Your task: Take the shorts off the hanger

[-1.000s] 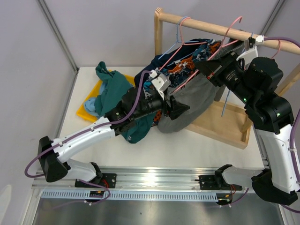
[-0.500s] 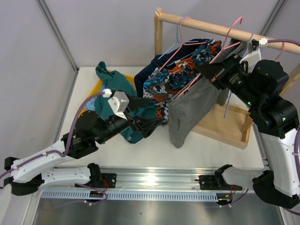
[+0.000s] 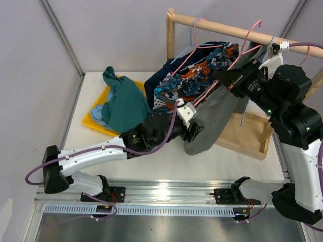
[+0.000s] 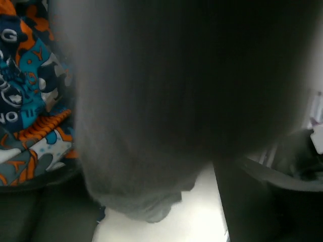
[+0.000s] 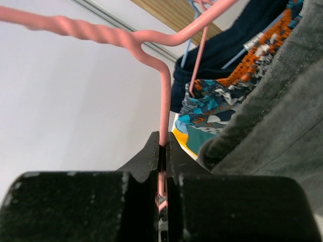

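A: Where are the grey shorts (image 3: 214, 113)?
B: On the pink hanger (image 3: 246, 36), whose hook is up at the wooden rail (image 3: 217, 24). They droop from it at a slant, with the lower end well above the table (image 3: 237, 161).
A: And the right tool (image 3: 219, 76)?
B: Clamped on that hanger's wire. The right wrist view shows both fingers (image 5: 151, 156) pressed together with the pink wire between them and the grey cloth just beside.
A: The left tool (image 3: 196, 130)?
B: At the low edge of the grey shorts, against the cloth. It is apart, but whether it is closing I cannot tell. Its own camera is filled with blurred grey fabric, and from above the tips are too small to make out.
A: The other shorts?
B: The patterned shorts (image 3: 184, 85), orange, blue and white, hang under the rail just left of the grey ones, with the navy shorts (image 3: 154, 80) beside them, further left. The teal shorts (image 3: 123, 103) lie heaped on the table, partly over a yellow mat (image 3: 90, 121). The light blue shorts (image 3: 98, 113) lie on that mat, touching the teal ones
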Controlling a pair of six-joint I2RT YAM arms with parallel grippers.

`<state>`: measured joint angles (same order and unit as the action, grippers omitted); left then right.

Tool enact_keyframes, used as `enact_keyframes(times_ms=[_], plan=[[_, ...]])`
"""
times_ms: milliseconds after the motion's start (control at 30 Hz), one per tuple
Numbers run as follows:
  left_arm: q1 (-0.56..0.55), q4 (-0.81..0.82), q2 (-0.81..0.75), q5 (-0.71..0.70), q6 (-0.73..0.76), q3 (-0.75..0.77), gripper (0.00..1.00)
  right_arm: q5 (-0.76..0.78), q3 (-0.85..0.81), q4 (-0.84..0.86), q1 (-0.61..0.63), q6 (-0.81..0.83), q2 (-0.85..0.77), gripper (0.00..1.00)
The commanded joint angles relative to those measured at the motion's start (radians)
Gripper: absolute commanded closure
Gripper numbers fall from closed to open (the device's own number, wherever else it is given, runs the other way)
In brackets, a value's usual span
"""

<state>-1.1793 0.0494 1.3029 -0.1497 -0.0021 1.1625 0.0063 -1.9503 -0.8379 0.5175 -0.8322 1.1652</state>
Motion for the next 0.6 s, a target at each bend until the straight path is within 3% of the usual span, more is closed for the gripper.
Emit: enact_keyframes(times_ms=[0, 33, 100, 133, 267, 567], plan=[[0.015, 0.095, 0.033, -0.062, 0.057, 0.104, 0.38, -0.037, -0.085, 0.129, 0.012, 0.03, -0.039, 1.0], [0.017, 0.096, 0.044, -0.103, 0.059, 0.112, 0.62, -0.034, -0.087, 0.123, 0.012, 0.033, -0.041, 1.0], [0.015, 0.102, 0.035, -0.135, 0.062, 0.121, 0.94, -0.031, -0.091, 0.115, 0.012, 0.036, -0.042, 1.0], [0.017, 0.102, 0.013, -0.155, 0.048, 0.117, 1.0, -0.029, -0.093, 0.112, 0.012, 0.038, -0.042, 1.0], [0.006, 0.083, -0.094, -0.177, 0.01, 0.028, 1.0, -0.028, -0.111, 0.109, 0.01, 0.041, -0.038, 1.0], [-0.224, 0.04, -0.467, -0.326, -0.147, -0.3, 1.0, -0.017, -0.131, 0.123, 0.001, 0.041, 0.002, 1.0]])
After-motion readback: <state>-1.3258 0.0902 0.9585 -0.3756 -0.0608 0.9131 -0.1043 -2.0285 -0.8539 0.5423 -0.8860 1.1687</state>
